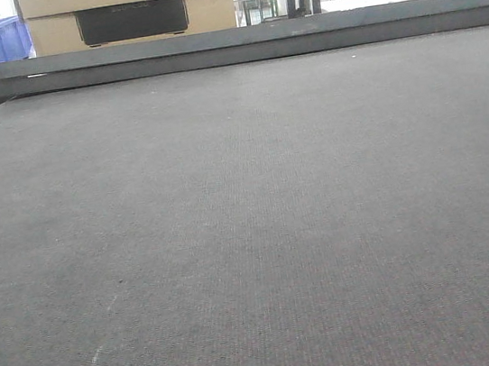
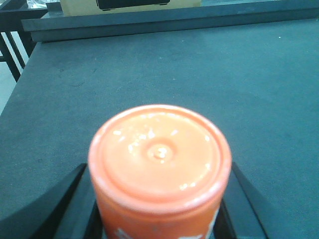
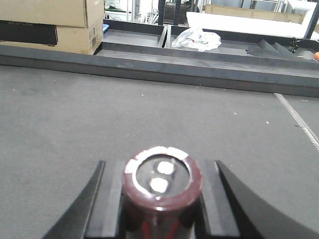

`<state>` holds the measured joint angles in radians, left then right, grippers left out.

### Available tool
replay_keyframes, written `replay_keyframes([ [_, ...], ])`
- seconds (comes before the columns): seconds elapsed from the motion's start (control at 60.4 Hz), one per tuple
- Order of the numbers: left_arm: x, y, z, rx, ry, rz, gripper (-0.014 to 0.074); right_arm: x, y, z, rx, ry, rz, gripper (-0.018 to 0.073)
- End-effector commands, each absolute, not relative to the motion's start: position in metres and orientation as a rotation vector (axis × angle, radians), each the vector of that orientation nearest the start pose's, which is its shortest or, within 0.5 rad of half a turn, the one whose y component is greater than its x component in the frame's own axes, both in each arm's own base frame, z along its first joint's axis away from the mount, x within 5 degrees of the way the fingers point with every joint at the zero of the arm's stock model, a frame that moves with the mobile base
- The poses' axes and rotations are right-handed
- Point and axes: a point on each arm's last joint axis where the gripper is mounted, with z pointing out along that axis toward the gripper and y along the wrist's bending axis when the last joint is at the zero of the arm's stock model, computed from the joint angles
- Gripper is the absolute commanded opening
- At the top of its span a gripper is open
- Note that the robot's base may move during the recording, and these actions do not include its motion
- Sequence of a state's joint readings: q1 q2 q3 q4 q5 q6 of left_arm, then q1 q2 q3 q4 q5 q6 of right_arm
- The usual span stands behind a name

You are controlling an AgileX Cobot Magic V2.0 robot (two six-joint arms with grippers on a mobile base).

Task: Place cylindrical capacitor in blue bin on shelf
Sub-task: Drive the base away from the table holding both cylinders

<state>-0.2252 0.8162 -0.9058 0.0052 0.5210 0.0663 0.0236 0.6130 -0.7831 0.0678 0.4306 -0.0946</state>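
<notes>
We've got the capacitor (image 3: 162,175) pinched in our right gripper (image 3: 162,201) over the dark table (image 3: 75,124), left gripper (image 2: 158,211) squeezing an orange can (image 2: 159,149). Looks like pickup's done, drop-off isn't yet.

Dark grey woven mat (image 1: 252,236) fills nearly everything ahead of me, with a few pale scratches down at seven o'clock. At twelve o'clock a low dark rail (image 1: 242,36) runs along its far edge. Beyond it, at eleven, sits a cardboard box (image 1: 129,8) with a black panel on its face. My right wrist view picks up a crumpled clear plastic bag (image 3: 197,39) at twelve, lying in a dark tray (image 3: 134,36) behind the rail. My left wrist view shows black table legs (image 2: 10,50) at ten, over pale floor (image 2: 4,82). The light is flat and even.
</notes>
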Motion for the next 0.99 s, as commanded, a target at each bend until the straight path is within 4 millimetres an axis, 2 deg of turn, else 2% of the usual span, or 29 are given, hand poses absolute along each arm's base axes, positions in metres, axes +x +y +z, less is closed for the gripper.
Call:
replay_keyframes([
  [0.0,0.1583,-0.0363,0.3949,0.283,1.862,-0.100,-0.0111,0.1156,0.0046,0.3918,-0.066,1.707,0.010,-0.0151],
  [0.977,0.1583,-0.0363,0.3950,0.283,1.861,-0.100,-0.0111,0.1156,0.0046,0.3918,-0.066,1.707,0.010,-0.0151],
])
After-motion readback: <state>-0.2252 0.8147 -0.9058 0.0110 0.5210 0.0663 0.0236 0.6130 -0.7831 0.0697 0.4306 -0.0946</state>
